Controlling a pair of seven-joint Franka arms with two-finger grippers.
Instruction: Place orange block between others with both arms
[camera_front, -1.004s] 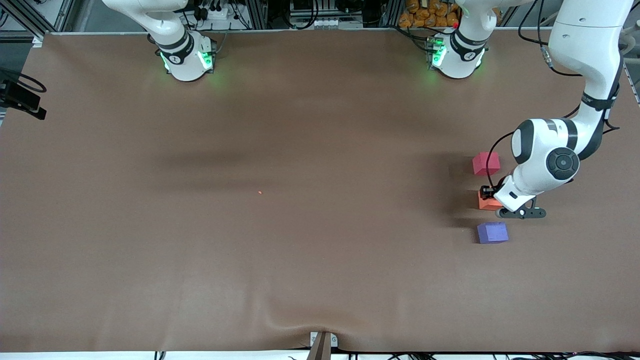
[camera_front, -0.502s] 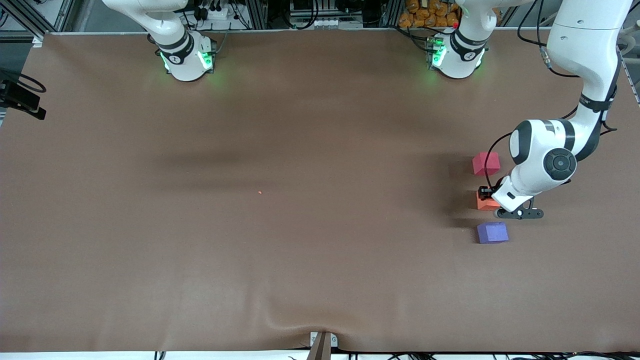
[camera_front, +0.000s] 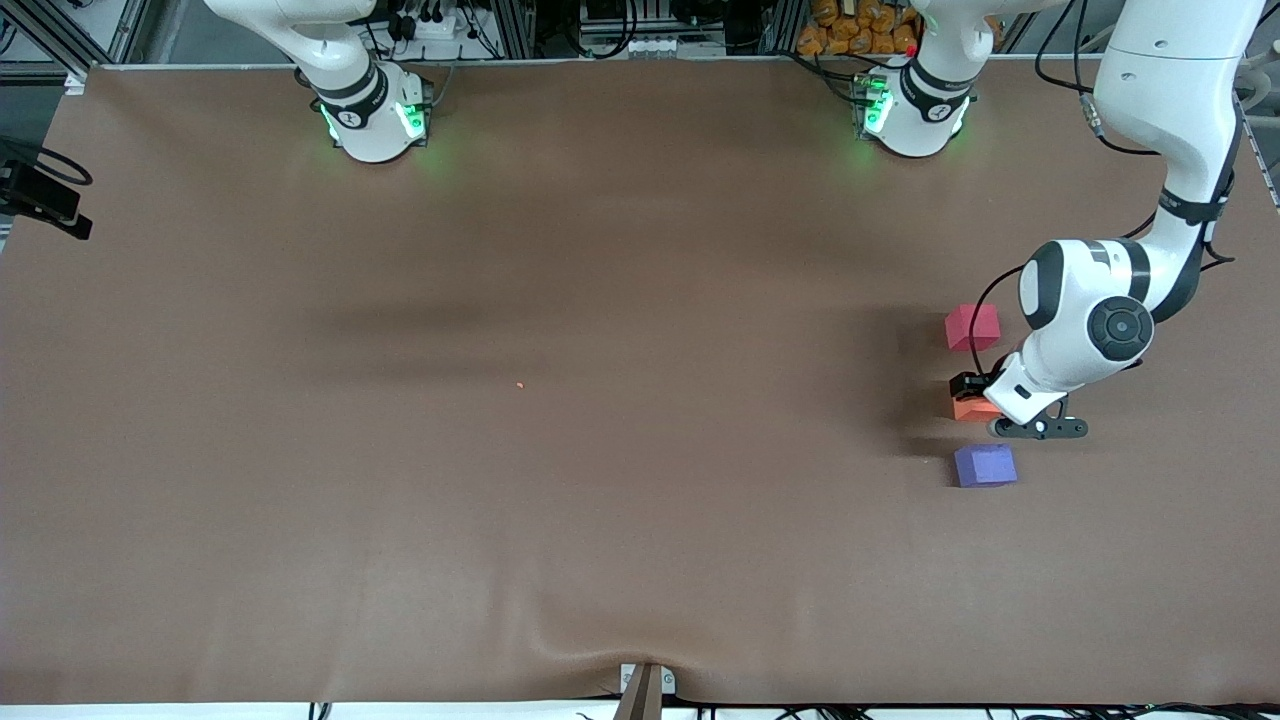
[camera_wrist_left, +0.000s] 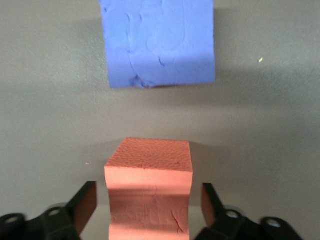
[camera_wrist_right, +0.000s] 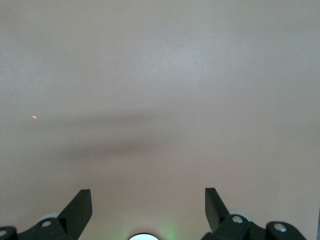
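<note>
Your left claw (camera_wrist_left: 149, 212) is low over the orange block (camera_front: 972, 406), and in the left wrist view its fingers (camera_wrist_left: 84, 205) stand apart with a strip of worktop showing between each pad and the block's sides, so it is spread wide and has hold of nothing. The orange block sits flat on the worktop (camera_front: 600, 400), straddled by those fingers but not touched by them as far as you can see. Take it as your landmark: the red block (camera_front: 972, 326) lies farther from the front camera than it, the purple block (camera_front: 985, 465) nearer, and the three make a rough line toward the left arm's end of the worktop, with a gap on each side of the orange one. From that I judge the placing itself is done, since the block already rests between the others. What is left for you is to lift the left claw straight up clear of it without nudging it, and to draw the arm away. Your right claw (camera_wrist_right: 147, 212) waits, also wide open and empty, with only bare worktop under it in the right wrist view; it is just visible at the far left edge of the front view, far across the worktop from the orange block.
</note>
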